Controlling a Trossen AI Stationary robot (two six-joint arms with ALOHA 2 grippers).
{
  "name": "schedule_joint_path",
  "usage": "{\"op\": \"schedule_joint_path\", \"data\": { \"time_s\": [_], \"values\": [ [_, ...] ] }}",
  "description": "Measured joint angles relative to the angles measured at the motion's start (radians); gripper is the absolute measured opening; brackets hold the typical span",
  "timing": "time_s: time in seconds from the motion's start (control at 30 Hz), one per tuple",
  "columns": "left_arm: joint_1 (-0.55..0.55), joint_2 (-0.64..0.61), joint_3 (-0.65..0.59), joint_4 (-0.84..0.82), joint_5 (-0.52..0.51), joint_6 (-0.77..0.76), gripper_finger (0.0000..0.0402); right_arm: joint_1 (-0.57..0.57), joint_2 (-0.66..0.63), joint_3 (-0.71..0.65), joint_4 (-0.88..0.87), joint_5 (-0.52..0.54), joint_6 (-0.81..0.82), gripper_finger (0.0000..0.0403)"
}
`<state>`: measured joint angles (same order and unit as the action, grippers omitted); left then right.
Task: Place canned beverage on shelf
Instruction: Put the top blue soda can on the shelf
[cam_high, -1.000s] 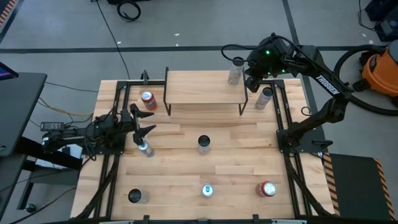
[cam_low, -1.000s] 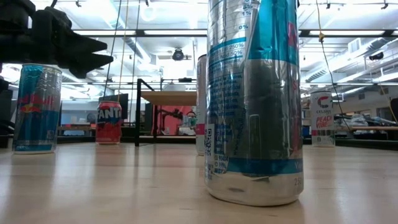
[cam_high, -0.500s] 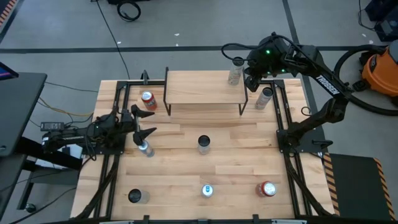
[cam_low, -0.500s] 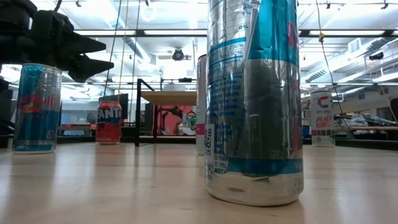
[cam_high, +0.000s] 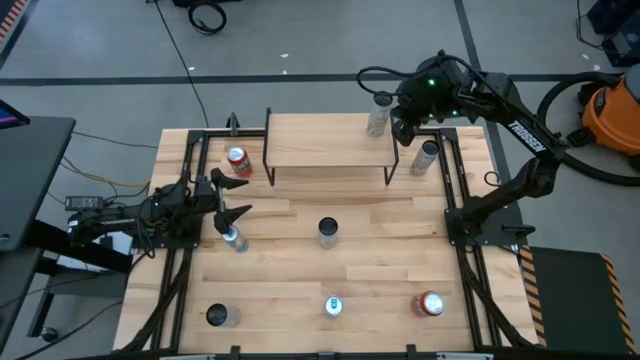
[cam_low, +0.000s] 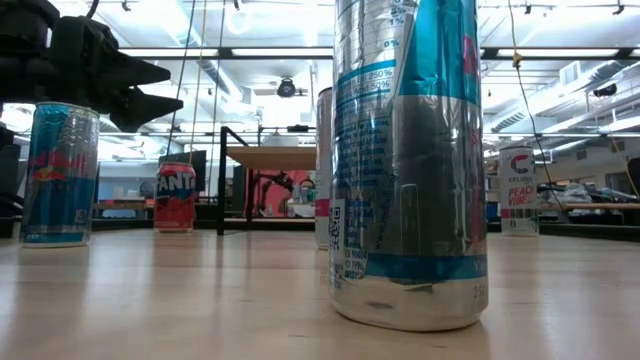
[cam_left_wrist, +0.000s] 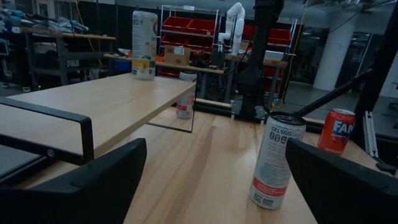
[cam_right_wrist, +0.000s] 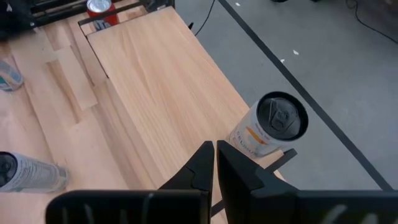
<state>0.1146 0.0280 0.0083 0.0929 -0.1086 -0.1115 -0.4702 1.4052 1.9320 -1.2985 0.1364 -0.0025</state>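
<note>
Left tool (cam_high: 226, 199) sits at the tabletop's (cam_high: 380, 270) 9 o'clock edge, fingers spread wide, clamped on nothing. A slim blue-and-silver can (cam_high: 233, 239) stands upright just at its 5 o'clock; I cannot tell whether they touch. A red soda can (cam_high: 238, 161) stands near, at the tool's 1 o'clock.

Right tool (cam_right_wrist: 214, 163) hovers above the 3 o'clock end of the low light-wood shelf on thin black legs (cam_high: 325, 140), fingers pressed together, holding nothing. A white can with an orange band (cam_right_wrist: 268, 127) stands upright on the shelf's far corner, just beside this tool and apart from it. The shelf carries only that can; the rest of its board is open wood.

A silver can (cam_high: 425, 157) stands on the tabletop just off the shelf's 3 o'clock end. A slim white can (cam_high: 328, 232) stands at tabletop centre, with open wood around it. Along the 6 o'clock edge stand a dark-topped can (cam_high: 217, 315), a blue-topped can (cam_high: 334, 306) and a red-topped can (cam_high: 430, 303), well apart.
</note>
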Motion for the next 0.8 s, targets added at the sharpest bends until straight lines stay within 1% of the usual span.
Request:
{"op": "schedule_joint_path", "data": {
  "time_s": [0.2,0.37,0.7,0.73,0.8],
  "values": [
    [0.0,0.0,0.0,0.0,-0.002,0.035,0.0396,0.0,0.0,0.0,0.001,0.0,0.0,0.0029],
    [0.0,0.0,0.0,0.001,-0.006,-0.034,0.0396,0.0,0.0,0.0,0.005,0.0,0.0,0.0029],
    [0.0,0.0,0.0,0.019,-0.017,-0.032,0.0396,0.0,0.0,0.0,0.005,0.0,0.0,0.0029],
    [-0.001,0.0,0.0,0.026,-0.014,-0.033,0.0396,0.0,0.0,0.0,0.005,0.0,0.0,0.0029],
    [-0.001,0.0,0.0,0.05,0.028,-0.038,0.0396,0.0,0.0,0.0,0.005,0.0,0.0,0.0029]
  ]
}}
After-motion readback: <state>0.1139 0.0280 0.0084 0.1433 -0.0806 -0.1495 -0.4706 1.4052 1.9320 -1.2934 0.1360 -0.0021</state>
